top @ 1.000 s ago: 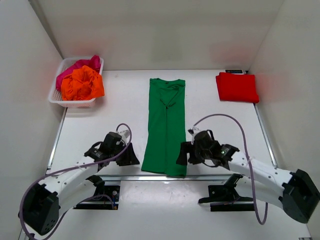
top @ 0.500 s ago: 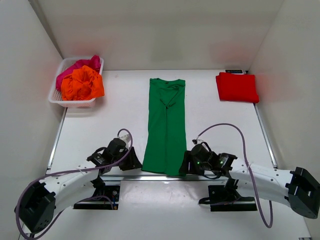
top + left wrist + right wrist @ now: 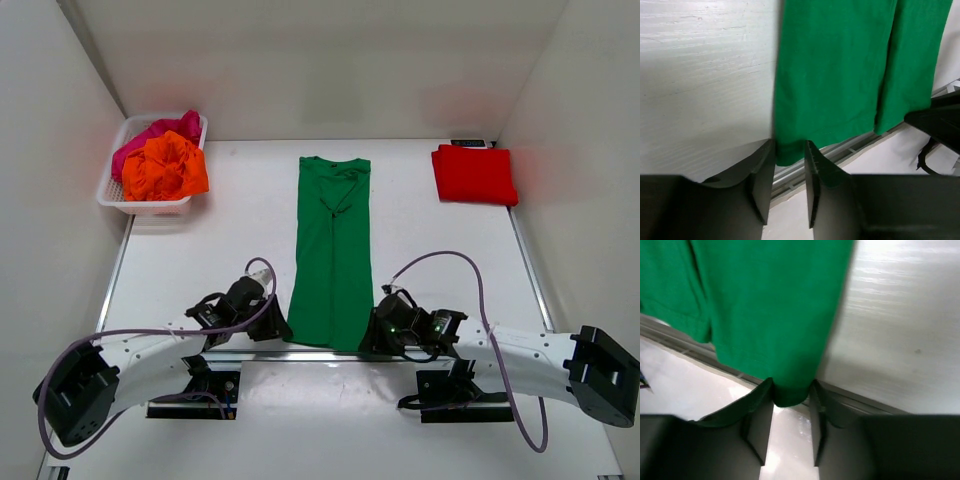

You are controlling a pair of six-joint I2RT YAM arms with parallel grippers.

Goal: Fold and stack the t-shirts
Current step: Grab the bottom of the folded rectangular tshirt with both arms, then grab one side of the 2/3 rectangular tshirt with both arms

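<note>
A green t-shirt [image 3: 333, 240], folded into a long narrow strip, lies in the middle of the table with its collar at the far end and its hem at the near edge. My left gripper [image 3: 276, 326] is at the hem's left corner; in the left wrist view [image 3: 789, 150] the green cloth [image 3: 835, 75] fills the narrow gap between the fingers. My right gripper [image 3: 379, 335] is at the hem's right corner; in the right wrist view [image 3: 791, 392] the hem of the shirt [image 3: 770, 305] is pinched between the fingers. A folded red t-shirt [image 3: 474, 174] lies at the far right.
A white basket [image 3: 112, 196] at the far left holds a crumpled orange shirt [image 3: 165, 167] and a pink one [image 3: 150, 135]. The metal rail of the table's near edge [image 3: 860, 145] runs just under the hem. White walls enclose the table on three sides.
The left gripper has moved inward and the right one toward the near edge onto the hem corners of the green t-shirt, and their jaws have narrowed around the cloth.
</note>
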